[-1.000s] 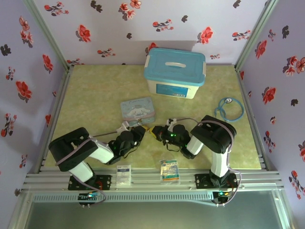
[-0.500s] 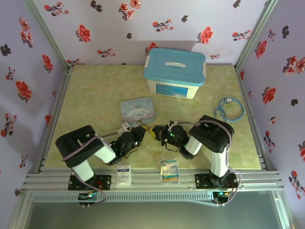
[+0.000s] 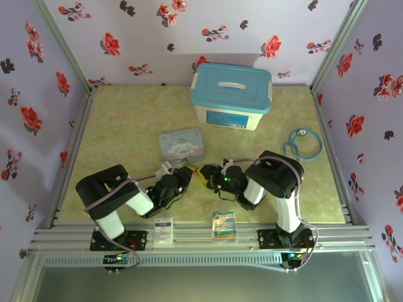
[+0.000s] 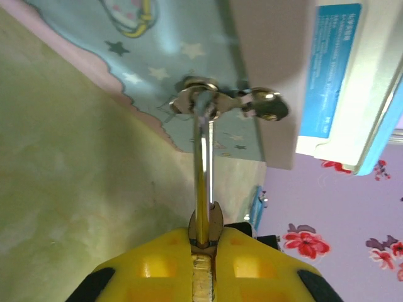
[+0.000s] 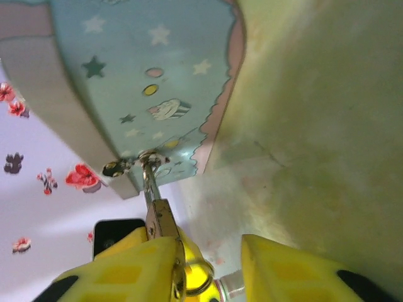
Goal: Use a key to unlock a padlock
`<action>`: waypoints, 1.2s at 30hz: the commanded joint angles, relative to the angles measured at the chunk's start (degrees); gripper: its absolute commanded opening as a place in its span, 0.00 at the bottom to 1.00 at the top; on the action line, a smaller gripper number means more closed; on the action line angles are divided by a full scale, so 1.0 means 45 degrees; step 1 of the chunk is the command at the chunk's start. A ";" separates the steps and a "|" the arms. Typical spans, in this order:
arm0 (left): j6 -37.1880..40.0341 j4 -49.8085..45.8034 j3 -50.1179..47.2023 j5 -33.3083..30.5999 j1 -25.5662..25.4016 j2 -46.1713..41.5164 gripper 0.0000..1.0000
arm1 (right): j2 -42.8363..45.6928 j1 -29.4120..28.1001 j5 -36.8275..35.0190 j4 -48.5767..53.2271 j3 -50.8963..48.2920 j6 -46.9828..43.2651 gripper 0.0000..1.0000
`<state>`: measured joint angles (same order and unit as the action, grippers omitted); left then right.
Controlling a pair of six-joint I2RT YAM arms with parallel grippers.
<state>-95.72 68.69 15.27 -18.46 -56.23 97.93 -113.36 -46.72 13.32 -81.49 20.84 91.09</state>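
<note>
Brass-yellow, the padlock [image 5: 194, 277] sits low between the parted yellow fingers of my right gripper [image 5: 211, 246]; they do not clamp it. The key [image 5: 160, 217] stands out from it, ending at a key ring [image 5: 135, 165]. My left gripper [image 4: 204, 231] is pinched tight on the padlock's body. Beyond both fingertips lies the light-blue cartoon tin [image 3: 181, 144], with the blue-lidded storage box [image 3: 231, 95] farther off.

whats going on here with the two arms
The two arms are tip to tip at mid-table, just near of the cartoon tin. The left gripper is shut on the brass padlock, its shackle pointing away. The right gripper is open by the key. Whether the lock is open cannot be told.
</note>
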 commanded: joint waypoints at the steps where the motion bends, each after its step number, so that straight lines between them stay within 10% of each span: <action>1: 0.0067 0.1006 -0.0017 0.0394 -0.0315 -0.0064 0.00 | -0.0213 0.0519 0.0430 0.0707 -0.0489 -0.1222 0.36; 18: 0.0119 0.0638 -0.0110 0.0383 -0.0298 0.0152 0.00 | 0.5549 -0.0040 -0.2017 1.6321 0.2644 -1.1875 0.42; 36: 0.0119 0.0561 -0.0108 0.0516 -0.0355 0.0054 0.00 | 0.4359 -0.3112 -0.5752 1.8146 0.5430 -1.9139 0.38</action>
<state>-95.68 68.99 14.94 -16.91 -57.06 98.30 -91.88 -59.33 -6.87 -0.67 43.03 10.48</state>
